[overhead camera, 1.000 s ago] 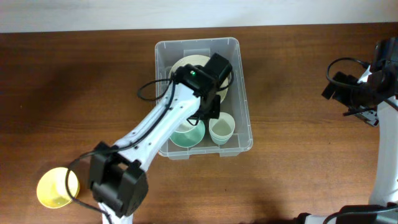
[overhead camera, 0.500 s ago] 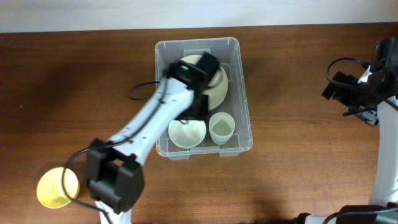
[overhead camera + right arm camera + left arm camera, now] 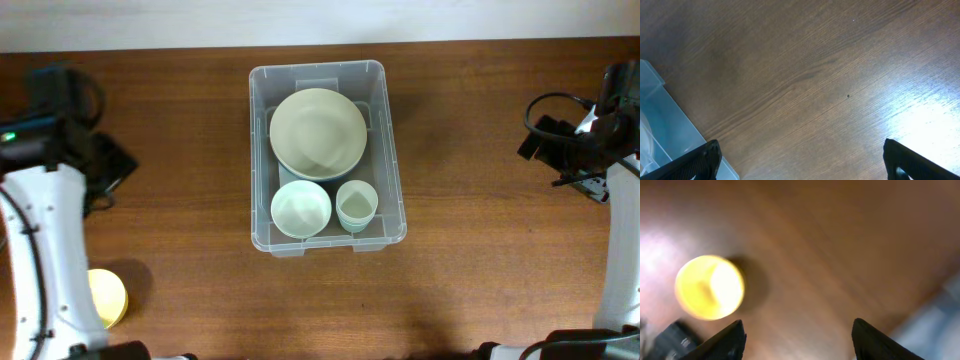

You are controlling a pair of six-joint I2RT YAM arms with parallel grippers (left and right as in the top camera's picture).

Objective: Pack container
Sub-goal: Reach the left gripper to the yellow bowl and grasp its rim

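Container: the clear bin (image 3: 392,150) sits mid-table, a touch toward 12 o'clock, well apart from both arms.
Inside: cream plate (image 3: 318,133) fills the 12 o'clock end; pale green bowl (image 3: 301,209) at 7 o'clock, small cup (image 3: 357,205) at 5 o'clock, side by side against the near wall.
Outside: one yellow bowl (image 3: 709,287) on the table (image 3: 500,280), out at 8 o'clock from the bin, half hidden under the left arm in the overhead view.
Left gripper (image 3: 802,340): out at 9 o'clock, jaws spread wide, nothing between them; the yellow bowl shows off to its side, and this wrist view is blurred.
Right gripper (image 3: 802,162): parked at 3 o'clock, jaws wide and empty over bare wood, a bin corner just in view.
Stage: by my read, the yellow bowl is the last piece to pack.
Risks: a pinch on that thin round rim could skid it toward the table edge. Floor space in the bin looks used up, so it probably has to nest in the green bowl or sit on the plate; a crooked drop could tip it. A low entry could clip the wall and shove the bin.
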